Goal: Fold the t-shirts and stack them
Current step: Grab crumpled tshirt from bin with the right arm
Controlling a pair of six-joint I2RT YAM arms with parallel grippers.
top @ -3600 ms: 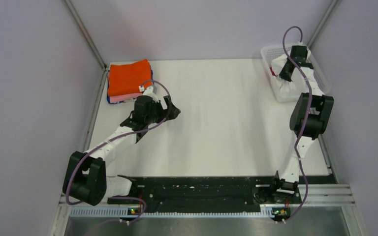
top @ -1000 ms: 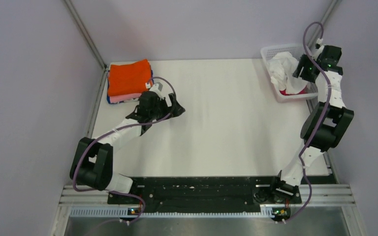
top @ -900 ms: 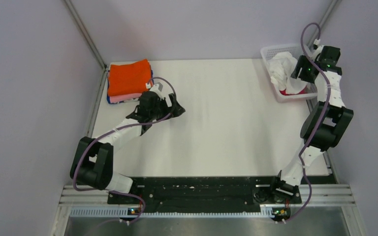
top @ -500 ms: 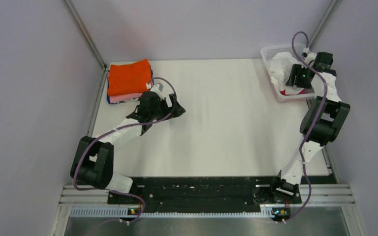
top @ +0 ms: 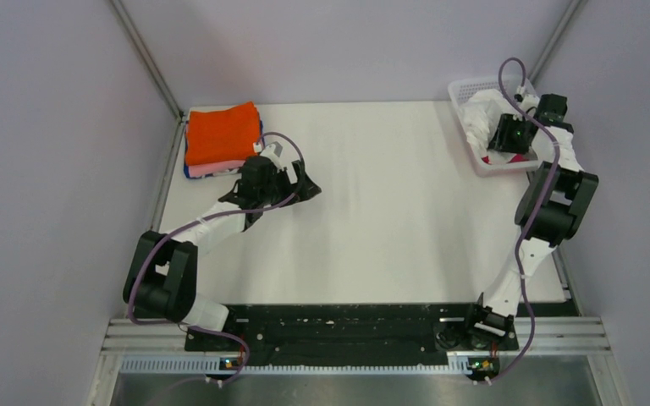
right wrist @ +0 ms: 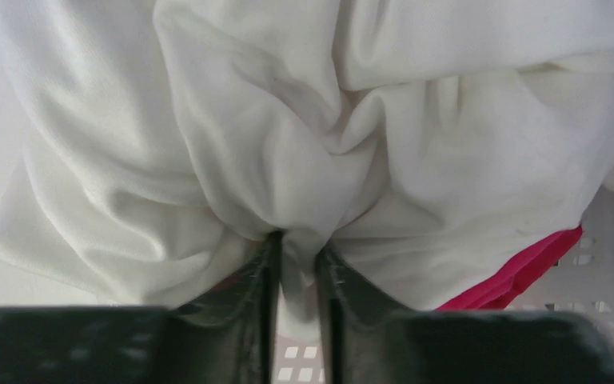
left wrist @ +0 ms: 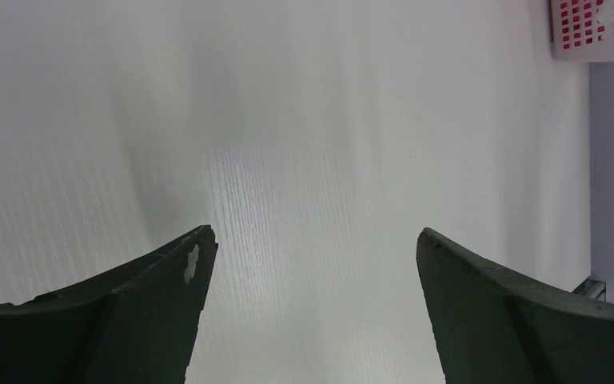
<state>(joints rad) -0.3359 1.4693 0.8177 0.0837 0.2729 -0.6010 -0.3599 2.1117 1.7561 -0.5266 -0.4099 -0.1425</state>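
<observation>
White table (top: 389, 211) | right gripper (right wrist: 297, 254) has dipped into basket (top: 474, 82), upper right — jaws just pinched white shirt (right wrist: 272, 136) | left gripper (left wrist: 313, 232) wide, idle — next pickup looks begun.

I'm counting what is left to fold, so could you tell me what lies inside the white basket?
A crumpled white shirt fills the basket, pinched by the right tool. A magenta garment peeks out beneath it; anything deeper is covered.

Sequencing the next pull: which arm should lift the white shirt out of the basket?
Right. The right hand is in the basket, pinching a fold of the white shirt; the left hand hangs open over the table, far from it.
</observation>
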